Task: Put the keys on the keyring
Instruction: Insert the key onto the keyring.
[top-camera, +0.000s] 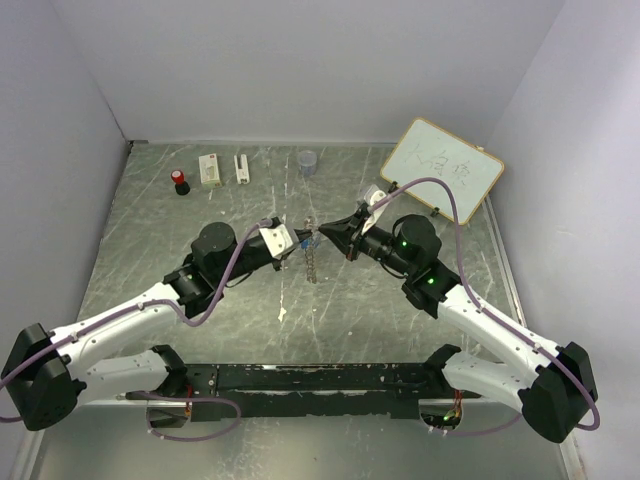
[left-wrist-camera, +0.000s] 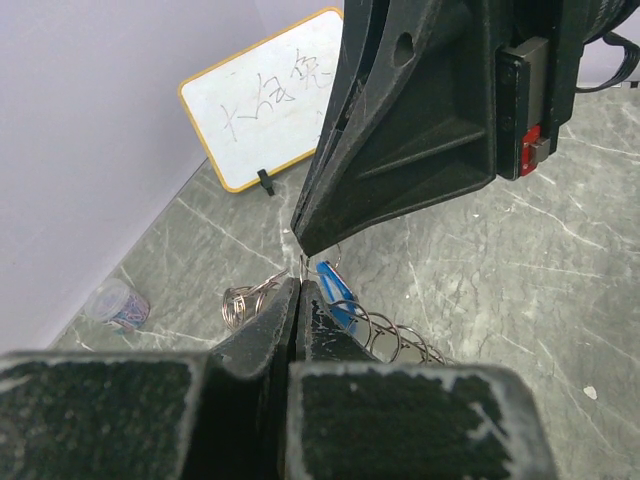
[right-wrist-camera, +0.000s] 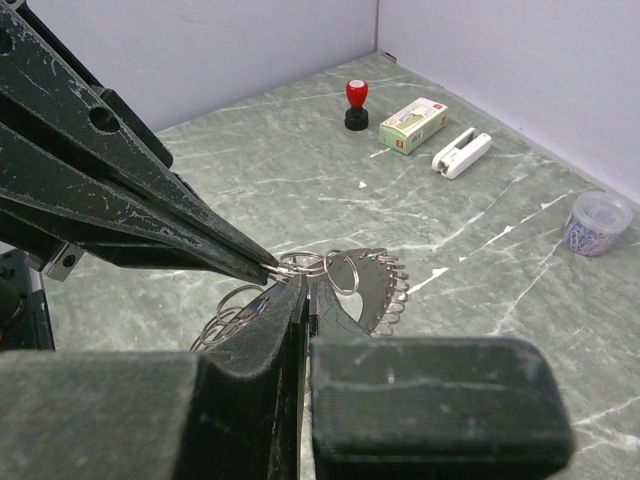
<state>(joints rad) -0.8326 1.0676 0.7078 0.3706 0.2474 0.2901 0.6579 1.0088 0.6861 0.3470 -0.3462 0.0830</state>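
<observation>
Both grippers meet tip to tip over the middle of the table (top-camera: 160, 250). The left gripper (left-wrist-camera: 299, 292) is clenched on the keyring (right-wrist-camera: 312, 264). The right gripper (right-wrist-camera: 303, 290) pinches the same ring from the opposite side, jaws pressed together. A dark flat plate edged with small metal rings hangs from it. The blue key (left-wrist-camera: 336, 290) sits right at the fingertips (threaded or merely touching, I cannot tell). Seating it appears to be what remains.
</observation>
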